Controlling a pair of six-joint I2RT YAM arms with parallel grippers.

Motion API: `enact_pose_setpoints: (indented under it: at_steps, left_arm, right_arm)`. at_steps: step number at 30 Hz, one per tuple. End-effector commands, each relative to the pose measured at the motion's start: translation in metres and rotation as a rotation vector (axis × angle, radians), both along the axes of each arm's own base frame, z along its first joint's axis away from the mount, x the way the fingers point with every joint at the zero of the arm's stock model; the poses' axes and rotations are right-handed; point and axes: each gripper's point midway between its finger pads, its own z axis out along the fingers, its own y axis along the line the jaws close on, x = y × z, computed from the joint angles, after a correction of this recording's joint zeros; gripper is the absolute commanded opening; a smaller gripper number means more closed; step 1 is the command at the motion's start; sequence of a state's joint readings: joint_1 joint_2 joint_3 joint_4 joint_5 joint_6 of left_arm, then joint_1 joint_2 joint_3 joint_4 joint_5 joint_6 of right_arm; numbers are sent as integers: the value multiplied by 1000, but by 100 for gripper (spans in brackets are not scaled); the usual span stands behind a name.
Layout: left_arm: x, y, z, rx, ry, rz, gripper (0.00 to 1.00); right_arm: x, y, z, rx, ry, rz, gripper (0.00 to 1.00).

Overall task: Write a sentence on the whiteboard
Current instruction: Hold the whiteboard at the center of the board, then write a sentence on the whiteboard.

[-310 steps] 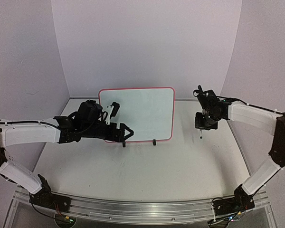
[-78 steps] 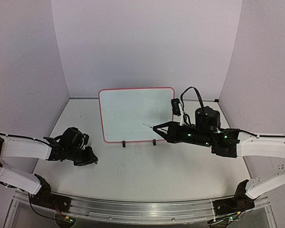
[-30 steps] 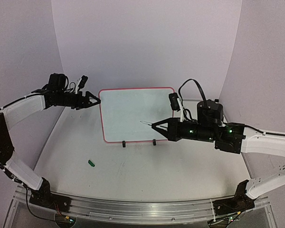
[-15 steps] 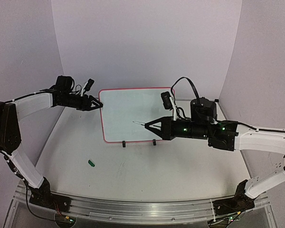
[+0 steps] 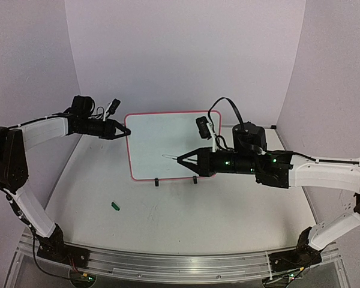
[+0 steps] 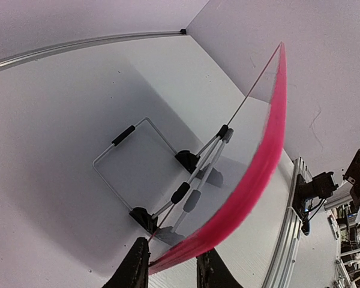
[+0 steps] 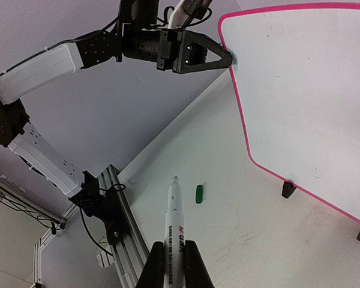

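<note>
The whiteboard stands upright on two black feet at the back of the table, and its white face shows no sentence. My left gripper is at the board's upper left edge. In the left wrist view the red frame runs between the two fingers and fills the gap, so the left gripper is shut on it. My right gripper is shut on a white marker. The bare marker tip points left in front of the board's lower half, apart from its face.
A small green marker cap lies on the table left of centre, also seen as the cap in the right wrist view. A wire stand props the board from behind. An aluminium rail runs along the near edge.
The left jaws have narrowed onto the board's upper left edge. The right arm has carried the marker leftward across the front of the board.
</note>
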State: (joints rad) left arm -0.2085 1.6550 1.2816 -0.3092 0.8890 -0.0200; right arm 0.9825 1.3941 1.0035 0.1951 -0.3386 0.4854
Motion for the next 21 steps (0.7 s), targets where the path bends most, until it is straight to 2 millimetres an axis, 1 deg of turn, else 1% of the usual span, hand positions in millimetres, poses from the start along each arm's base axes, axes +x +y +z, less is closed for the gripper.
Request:
enact_pose_setpoints:
  at_steps: [1,5,8,12,14,16,17,21]
  left_arm:
    - [-18,-8,17,-66,-13,-48,26]
    - [-25,-8,19,-80,6,-46,24]
    - [-29,-6,15,-74,10,-43,24]
    - [-28,-5,10,-51,-1,-40,30]
    - [-26,-5,12,-45,-12,-44,34]
    - [-23,-5,18,-38,-38,-46,38]
    - [-21,-4,20,-28,-55,-43,42]
    - [-16,-4,21,-17,-58,-37,46]
  right_arm:
    - [-1,5,23,57,-49,14,0]
    - [1,7,21,54,-48,10,0]
    - [4,10,21,54,-53,8,0]
    - [9,17,21,49,-61,8,0]
    - [12,20,21,47,-67,4,0]
    - [15,23,23,47,-77,0,0]
    - [17,25,25,48,-83,-4,0]
    - [22,31,26,45,-91,-7,0]
